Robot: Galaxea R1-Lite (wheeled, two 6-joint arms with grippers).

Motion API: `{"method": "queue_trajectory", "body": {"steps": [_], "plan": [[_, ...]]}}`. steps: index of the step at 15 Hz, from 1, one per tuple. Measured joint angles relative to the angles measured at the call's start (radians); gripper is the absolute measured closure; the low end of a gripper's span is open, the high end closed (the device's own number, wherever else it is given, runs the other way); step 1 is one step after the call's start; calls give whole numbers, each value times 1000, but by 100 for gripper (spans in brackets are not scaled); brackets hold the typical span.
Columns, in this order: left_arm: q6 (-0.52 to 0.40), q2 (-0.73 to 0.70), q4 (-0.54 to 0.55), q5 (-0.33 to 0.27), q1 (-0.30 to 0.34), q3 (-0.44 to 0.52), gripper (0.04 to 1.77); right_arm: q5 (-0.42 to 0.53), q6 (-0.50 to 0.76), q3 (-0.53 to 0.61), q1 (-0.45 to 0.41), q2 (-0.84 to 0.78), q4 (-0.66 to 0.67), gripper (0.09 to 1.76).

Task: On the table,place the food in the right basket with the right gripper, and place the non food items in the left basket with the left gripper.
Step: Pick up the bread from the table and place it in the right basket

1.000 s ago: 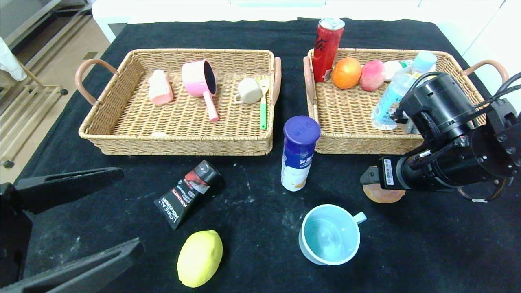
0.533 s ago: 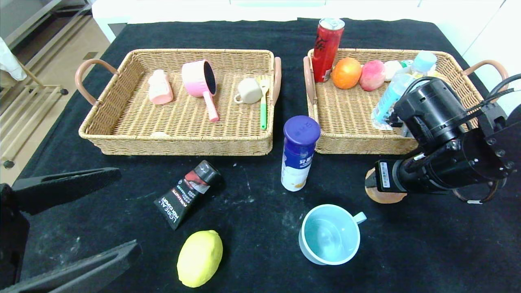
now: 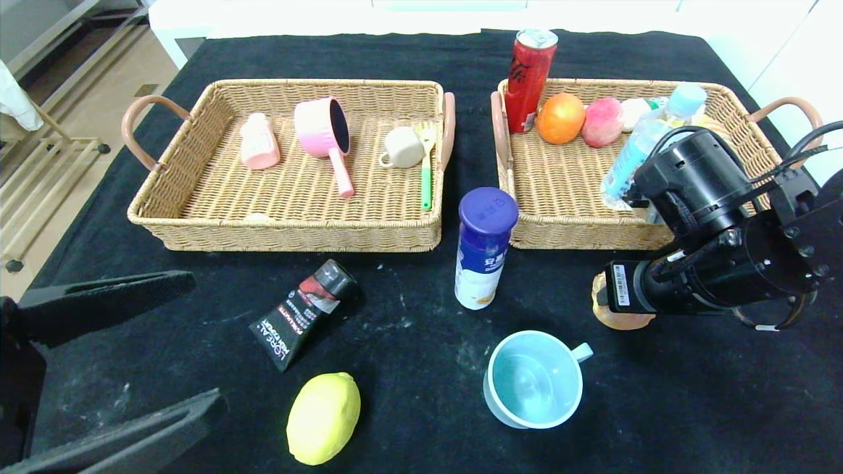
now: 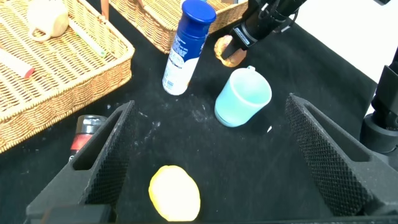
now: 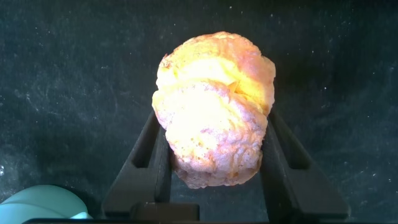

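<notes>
Orange-brown bread [image 5: 214,112] is sitting on the black worktop [image 3: 408,368] just before the right basket [image 3: 566,191], right gripper [image 3: 602,299] jaws clenching it; left gripper [image 4: 205,155] is hovering with jaws released to the left of the lemon [image 4: 175,193].

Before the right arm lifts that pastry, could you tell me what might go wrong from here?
1. The right tool pinches the bread roll only at its lower sides; the lumpy piece could tilt or slip out on lifting.
2. The right basket is already crowded: the water bottle lies near the front, so a drop there could land on it.
3. The blue cup stands near the roll; a low swing might knock it.
</notes>
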Motion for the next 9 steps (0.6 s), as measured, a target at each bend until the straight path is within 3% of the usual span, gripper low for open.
{"method": "queue_trajectory", "body": {"steps": [9], "plan": [[0,0,0,0,0,1,9,5,-2,-5,12,-35,6,100]]}}
